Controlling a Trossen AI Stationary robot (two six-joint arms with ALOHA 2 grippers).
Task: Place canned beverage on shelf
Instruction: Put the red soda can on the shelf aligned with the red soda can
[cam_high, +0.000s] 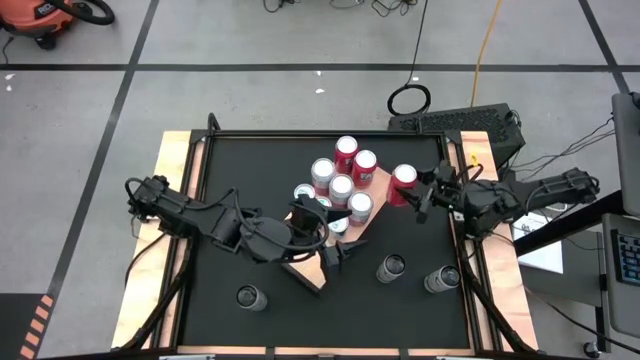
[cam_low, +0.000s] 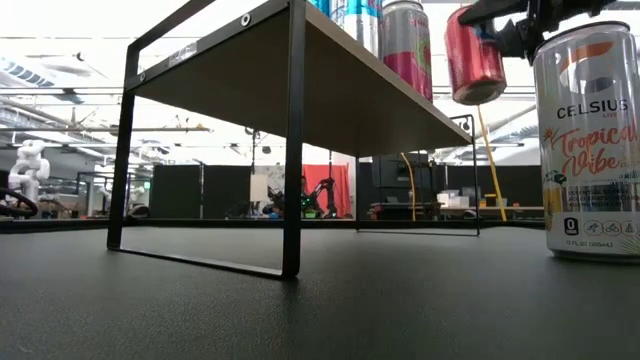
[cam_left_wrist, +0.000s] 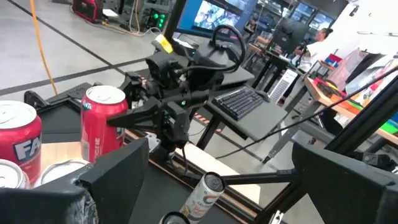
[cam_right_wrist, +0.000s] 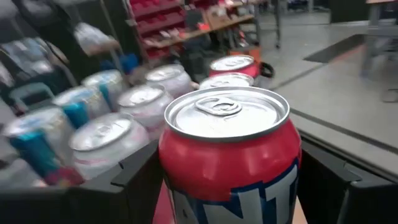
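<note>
**Red can at the shelf edge**

We see the right gripper (cam_high: 421, 196) with its fingers clamped on a red soda can (cam_high: 404, 180), held at the right edge of the wooden shelf (cam_high: 360, 232) (beside other cans). The left gripper (cam_high: 340, 255) waits with fingers apart.

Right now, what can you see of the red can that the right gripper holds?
The red can is metal with a silver top and a closed pull tab, and white and blue letters on its side. It stands upright between the fingers of the right gripper, at the right edge of the shelf, beside the other cans. Whether it rests on the board, I cannot tell.
</note>
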